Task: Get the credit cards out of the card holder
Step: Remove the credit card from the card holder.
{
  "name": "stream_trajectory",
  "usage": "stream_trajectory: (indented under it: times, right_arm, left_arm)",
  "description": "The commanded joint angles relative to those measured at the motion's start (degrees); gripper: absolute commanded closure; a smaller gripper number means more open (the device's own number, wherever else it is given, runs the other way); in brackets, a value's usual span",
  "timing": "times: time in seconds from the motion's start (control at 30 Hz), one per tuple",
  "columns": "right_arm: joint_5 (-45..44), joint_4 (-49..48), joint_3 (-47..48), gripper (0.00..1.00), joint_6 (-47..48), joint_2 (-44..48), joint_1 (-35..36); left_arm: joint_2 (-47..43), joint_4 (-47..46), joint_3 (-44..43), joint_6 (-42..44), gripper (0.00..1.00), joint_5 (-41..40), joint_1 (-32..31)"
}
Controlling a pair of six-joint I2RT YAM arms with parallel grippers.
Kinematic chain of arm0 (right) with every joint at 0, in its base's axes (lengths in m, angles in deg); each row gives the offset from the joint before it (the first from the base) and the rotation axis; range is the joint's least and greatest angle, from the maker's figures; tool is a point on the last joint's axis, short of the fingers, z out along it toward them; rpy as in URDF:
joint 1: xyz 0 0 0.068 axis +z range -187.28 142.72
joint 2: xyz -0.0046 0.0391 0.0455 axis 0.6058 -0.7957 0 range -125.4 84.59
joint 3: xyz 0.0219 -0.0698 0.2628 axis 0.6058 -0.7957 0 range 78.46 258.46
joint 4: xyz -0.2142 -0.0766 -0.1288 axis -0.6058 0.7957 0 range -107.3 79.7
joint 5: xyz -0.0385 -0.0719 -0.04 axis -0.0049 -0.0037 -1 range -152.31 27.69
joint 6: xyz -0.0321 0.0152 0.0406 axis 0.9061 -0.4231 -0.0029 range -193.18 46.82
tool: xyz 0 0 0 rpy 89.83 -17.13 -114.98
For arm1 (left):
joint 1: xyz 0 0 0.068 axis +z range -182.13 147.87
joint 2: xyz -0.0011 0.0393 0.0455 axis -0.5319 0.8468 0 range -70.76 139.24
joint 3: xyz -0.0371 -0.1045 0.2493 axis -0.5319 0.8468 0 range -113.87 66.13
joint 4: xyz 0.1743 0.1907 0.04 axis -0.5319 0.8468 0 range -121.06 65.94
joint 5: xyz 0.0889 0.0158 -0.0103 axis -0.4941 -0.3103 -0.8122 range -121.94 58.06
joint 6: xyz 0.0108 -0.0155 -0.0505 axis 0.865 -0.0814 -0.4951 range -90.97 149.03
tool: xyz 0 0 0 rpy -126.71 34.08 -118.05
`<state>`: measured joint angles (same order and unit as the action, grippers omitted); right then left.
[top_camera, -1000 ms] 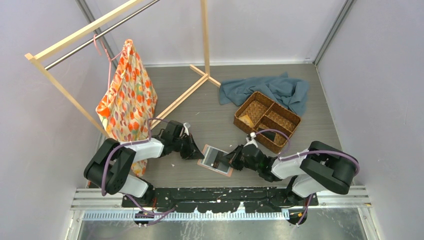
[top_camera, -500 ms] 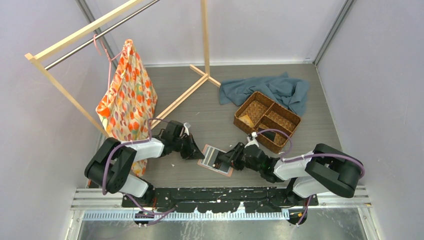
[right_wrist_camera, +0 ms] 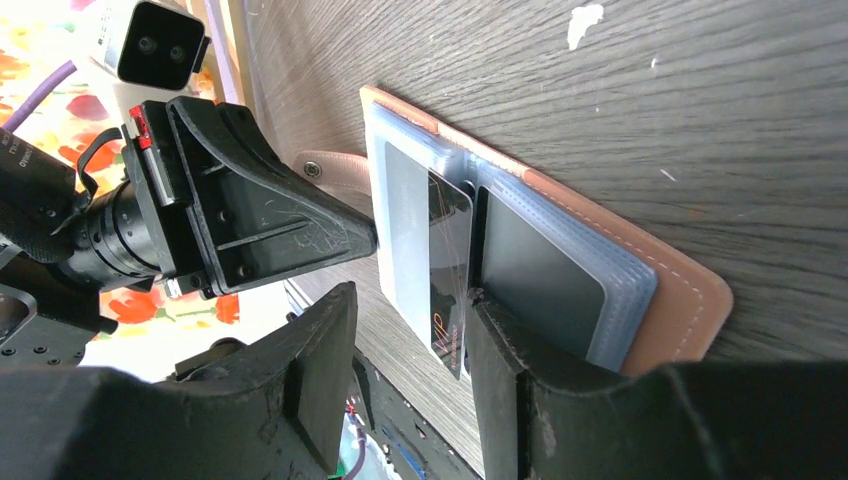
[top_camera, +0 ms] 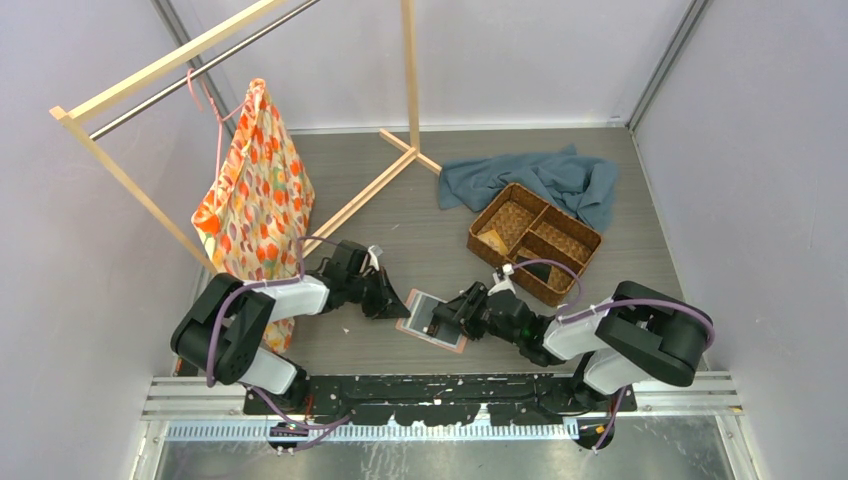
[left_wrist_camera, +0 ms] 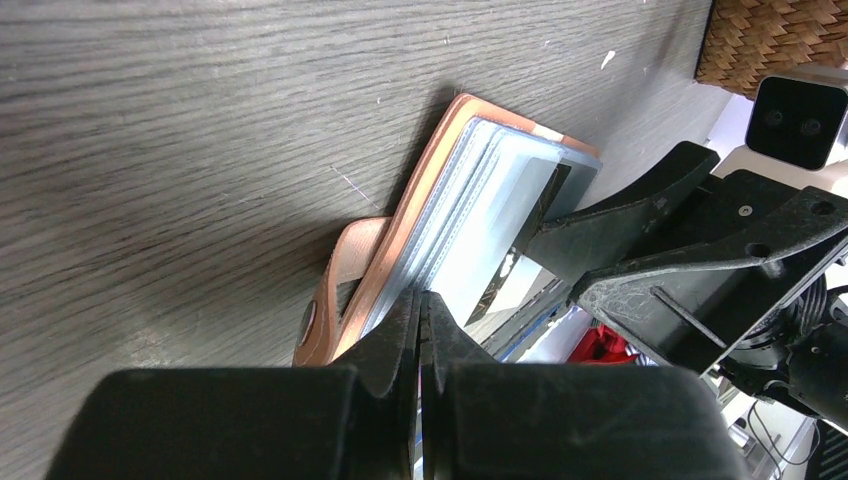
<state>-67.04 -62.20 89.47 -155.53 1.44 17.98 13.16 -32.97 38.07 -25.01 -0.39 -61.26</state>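
Grey wood-grain table (top_camera: 430, 200), pale walls (top_camera: 500, 60); left gripper (left_wrist_camera: 420, 300) closed at card holder's (right_wrist_camera: 690, 295) edge, right gripper (right_wrist_camera: 410, 300) parted astride a credit card (right_wrist_camera: 405, 220).

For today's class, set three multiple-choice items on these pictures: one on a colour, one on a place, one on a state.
1. The cloth beyond the basket is: A red; B blue-grey; C yellow.
2. The card holder lies: A in the basket; B under the cloth; C on the table between the left gripper and the right gripper.
3. The right gripper is: A open astride a card; B shut on the cloth; C out of view.
Key: B, blue-grey folds in the top view; C, both grippers flank it; A, the right wrist view shows the gap.
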Motion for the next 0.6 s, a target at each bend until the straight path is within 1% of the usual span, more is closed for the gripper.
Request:
stream_trajectory:
  times: [0.0, 0.1, 0.2, 0.27, 0.3, 0.33, 0.47, 0.57]
  right_arm:
    - [-3.4, 1.9, -1.6, 0.5, 0.1, 0.5, 0.1]
    - [-4.3, 5.2, -1.7, 0.5, 0.4, 3.1, 0.1]
    - [-4.9, 7.9, -1.7, 0.5, 1.0, 5.1, 0.1]
    - [-5.2, 8.7, -1.6, 0.5, 1.3, 5.5, 0.0]
    - [-5.2, 8.7, -1.6, 0.5, 1.3, 5.5, 0.0]
    - [-5.2, 8.6, -1.5, 0.5, 1.4, 5.2, 0.1]
    - [-4.9, 7.0, -1.3, 0.5, 1.2, 3.6, 0.0]
    - [-4.6, 6.0, -1.1, 0.5, 1.1, 2.6, 0.0]
  left_arm:
    - [1.4, 2.8, 0.7, 1.4, 0.99, -4.8, -0.4]
    - [-1.8, 3.9, 0.2, 1.8, 1.0, -4.9, -0.6]
    - [-7.3, 7.8, -2.0, 3.8, 0.98, -6.6, -1.2]
    - [-9.9, 11.2, -4.1, 5.3, 0.84, -7.4, -1.5]
    - [-10.5, 12.3, -5.0, 5.9, 0.81, -7.3, -1.6]
    - [-10.8, 12.8, -5.8, 6.3, 0.79, -6.9, -1.8]
    - [-10.2, 11.6, -7.3, 5.7, 0.79, -5.6, -3.5]
    - [-8.0, 7.5, -6.7, 4.0, 0.8, -4.0, -4.5]
